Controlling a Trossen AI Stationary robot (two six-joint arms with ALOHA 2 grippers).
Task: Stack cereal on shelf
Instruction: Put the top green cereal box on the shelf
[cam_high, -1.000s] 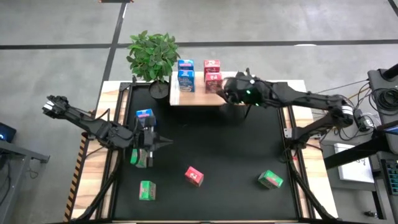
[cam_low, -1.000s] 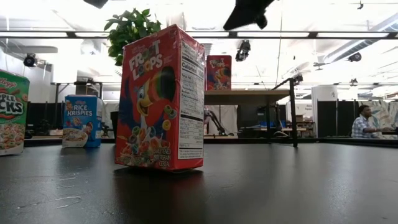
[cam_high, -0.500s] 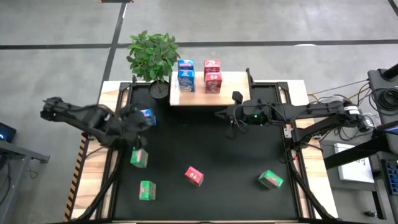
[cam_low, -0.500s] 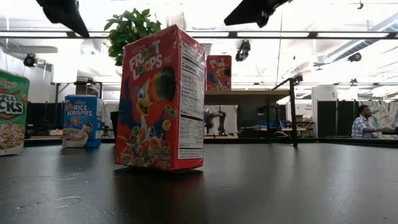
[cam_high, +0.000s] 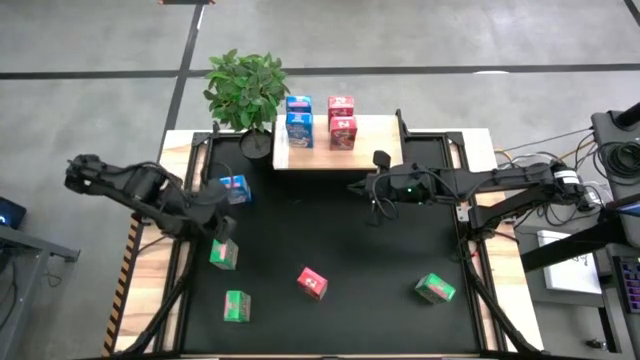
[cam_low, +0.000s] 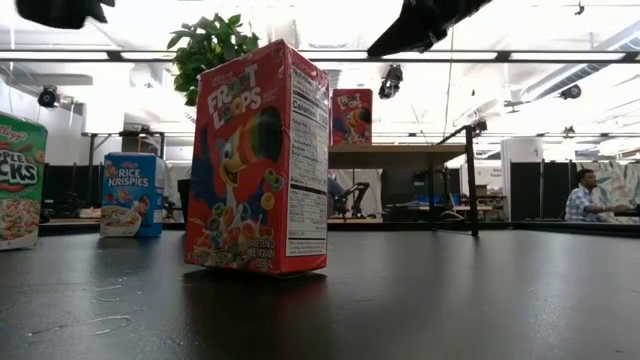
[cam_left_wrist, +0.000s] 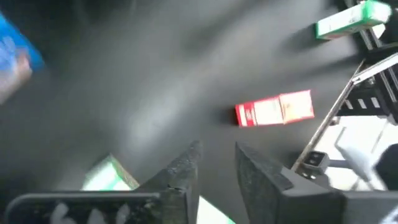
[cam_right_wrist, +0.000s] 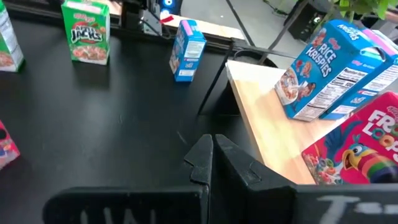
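High view, shelf (cam_high: 370, 150): holds my four stacked cartons at its left end, room beside them.
Loose cereal: blue box (cam_high: 233, 187), three green, one red (cam_high: 312, 283) wait on the mat.
Right gripper (cam_high: 371, 190): fingers together, empty, just off the shelf.
Left gripper (cam_high: 222, 232): narrow gap, empty, above a green box (cam_high: 223, 254).

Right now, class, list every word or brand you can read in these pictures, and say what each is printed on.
"FROOT LOOPS": red carton standing on the mat.
"RICE KRISPIES": blue carton on the mat, and blue carton on the shelf.
"Apple Jacks": green carton.
"Nutrition Facts": red carton's side; finer print unreadable.
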